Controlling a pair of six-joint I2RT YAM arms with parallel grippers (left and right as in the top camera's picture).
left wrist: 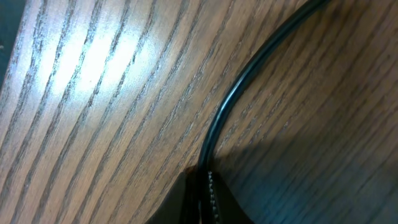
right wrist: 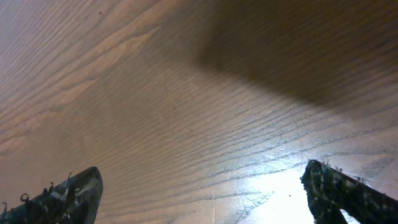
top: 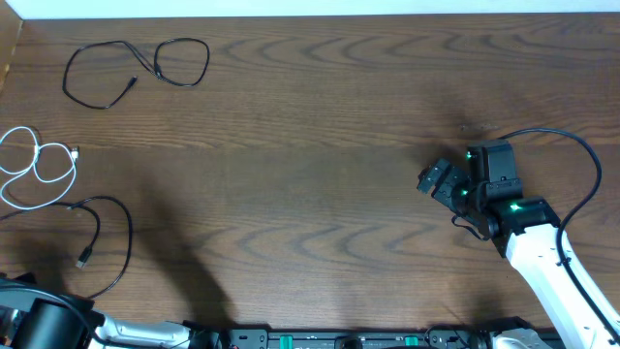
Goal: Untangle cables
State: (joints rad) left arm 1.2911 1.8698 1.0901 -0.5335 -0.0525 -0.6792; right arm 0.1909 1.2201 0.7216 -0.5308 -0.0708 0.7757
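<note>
A: Table (top: pixel 310 145), left side?
B: White cable (top: pixel 37 163), looped at the edge. Upper black cable (top: pixel 155 66), apart. Lower black cable (left wrist: pixel 214 124), pinched in clenched left fingers (left wrist: pixel 230 211).
A: Right side?
B: Right fingers (right wrist: pixel 68 196), spread wide above the wood.

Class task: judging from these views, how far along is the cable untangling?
Done: one black cable lies alone, far left. In hand: the left gripper is shut on the nearer black cable. Left: that cable appears to touch the white cable; the right gripper hangs open over bare table.
</note>
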